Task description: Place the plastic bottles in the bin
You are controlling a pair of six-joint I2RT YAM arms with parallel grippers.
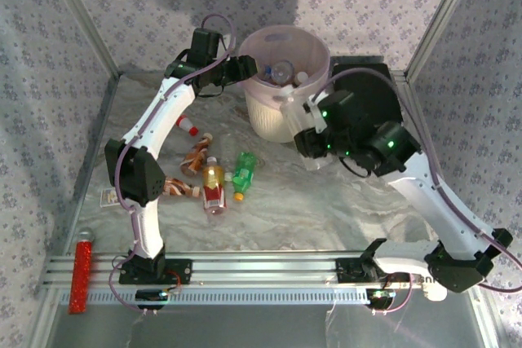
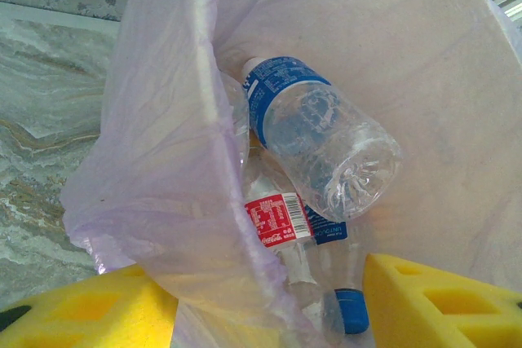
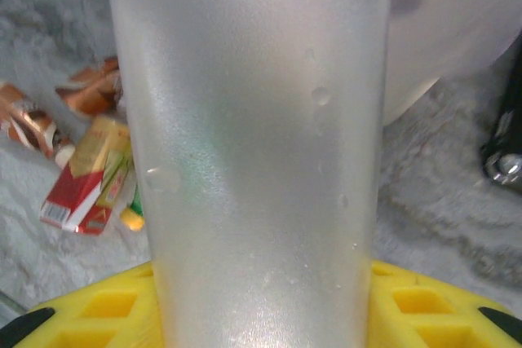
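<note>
Nearest me, several bottles (image 1: pixel 214 183) lie on the counter (image 1: pixel 326 218), front-left of the bin (image 1: pixel 265 120) and well apart from both my jaws. Closer to the bin, my right jaws (image 1: pixel 300 118) are clamped on a frosted bottle (image 3: pixel 261 136). Its long axis runs across my fingers, just beside the bin's front-right wall. The bin's mouth lies up and beyond it, so I judge this arm must lift over the rim. At the bin's left rim, my left jaws (image 2: pixel 265 307) stand part open and hold nothing, above a clear bottle (image 2: pixel 318 132) inside.
</note>
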